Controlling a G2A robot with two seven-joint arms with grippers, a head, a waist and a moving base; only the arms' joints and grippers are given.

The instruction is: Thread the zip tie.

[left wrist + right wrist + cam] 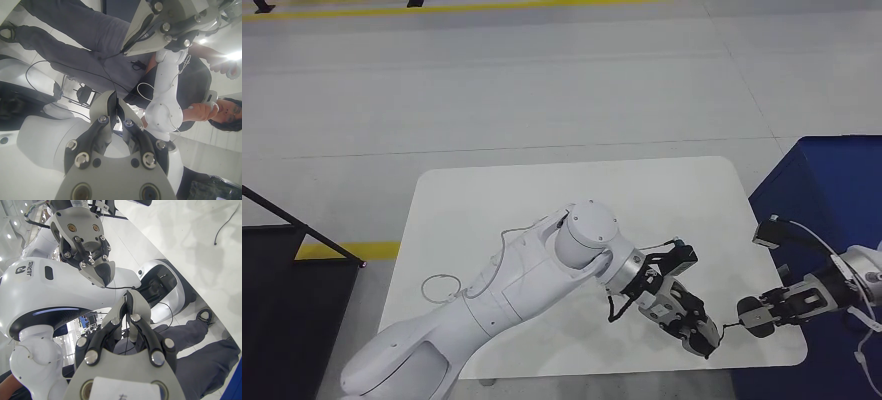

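Pinching hard, the right gripper [127, 296] has its grey fingers pressed together on the thin black plastic zip tie [119, 287], and the tie's small square head sits right at their tips. From there the strap runs with a sharp bend across a short gap, in the air over a corner of the white table [542, 200]. It ends in the left gripper [105, 286], whose textured black pads are squeezed together on its other end. Farther off, a second black tie [225, 222] lies loose on the tabletop.

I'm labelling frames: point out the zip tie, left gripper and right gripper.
zip tie [119, 287]: right wrist view, strap's middle.
left gripper [115, 98]: left wrist view, between fingertips.
right gripper [127, 296]: right wrist view, between fingertips.
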